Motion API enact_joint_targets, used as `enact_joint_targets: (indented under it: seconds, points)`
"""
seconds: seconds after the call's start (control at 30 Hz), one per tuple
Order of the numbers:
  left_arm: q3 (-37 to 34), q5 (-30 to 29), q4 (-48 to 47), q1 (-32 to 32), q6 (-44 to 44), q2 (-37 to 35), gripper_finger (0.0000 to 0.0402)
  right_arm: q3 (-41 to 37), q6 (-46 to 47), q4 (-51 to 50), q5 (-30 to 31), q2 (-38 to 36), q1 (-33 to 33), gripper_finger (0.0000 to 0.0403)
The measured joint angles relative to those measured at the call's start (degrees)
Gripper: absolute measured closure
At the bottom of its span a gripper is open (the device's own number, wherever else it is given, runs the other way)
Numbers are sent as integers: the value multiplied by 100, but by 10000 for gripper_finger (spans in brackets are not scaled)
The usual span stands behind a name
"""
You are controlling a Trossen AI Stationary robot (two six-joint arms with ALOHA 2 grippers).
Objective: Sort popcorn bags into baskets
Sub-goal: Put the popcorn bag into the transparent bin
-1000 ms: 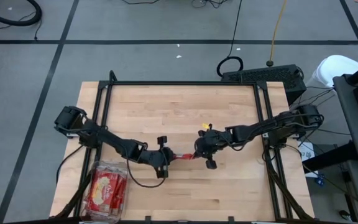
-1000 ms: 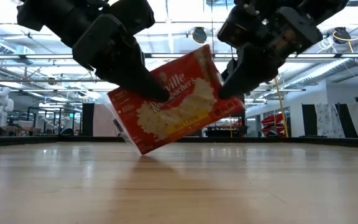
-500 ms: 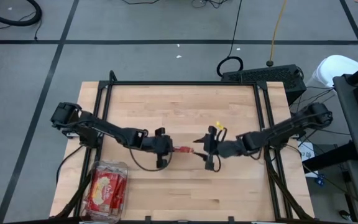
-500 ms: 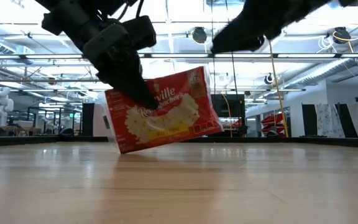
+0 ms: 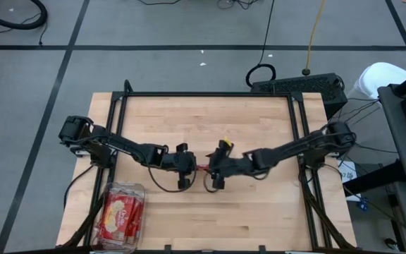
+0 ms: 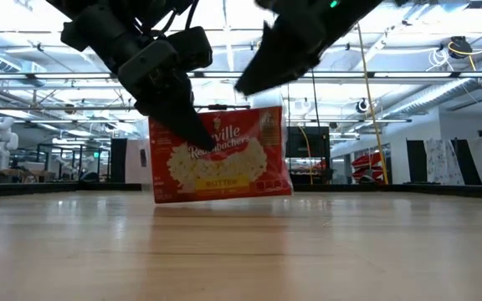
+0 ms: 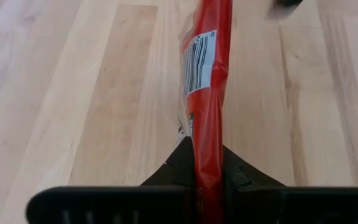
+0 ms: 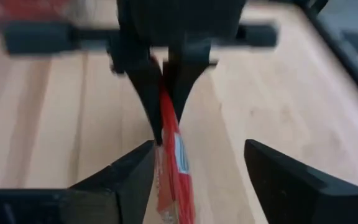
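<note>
Gripping the popcorn bag (image 6: 220,155) edge-on above the table (image 5: 259,212), left claw (image 5: 191,168) should carry level; right claw (image 5: 213,171) is closing on the bag.

In the high view the popcorn bag (image 5: 201,169) shows only as a thin red sliver; the bin's (image 5: 120,216) near edge is cut off.

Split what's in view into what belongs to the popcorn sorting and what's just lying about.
Belongs to the job:
- popcorn bag, held on edge by the left gripper
- right gripper, closing on that bag
- clear basket at the table's near left corner, packets inside

Just lying about:
- keyboard
- floor cables
</note>
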Motion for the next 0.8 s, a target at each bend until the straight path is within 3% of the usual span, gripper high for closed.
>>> enact_joint_targets:
  seconds: [0.13,0.33,0.57,0.67,0.8]
  points:
    - [0,-3,27,0,-1,0,377,313,-103,-538,-383,450,-237,188]
    - [0,-22,68,-7,-46,0,351,328,-238,-509,-918,763,-369,236]
    - [0,-140,155,-68,-244,-2,339,326,-305,-634,-1013,694,-364,356]
    - [0,-223,214,-152,-259,-9,304,325,-397,-937,-1282,596,-391,391]
    - [3,-972,50,-340,-503,-259,238,321,-307,-1401,-1367,411,-399,383]
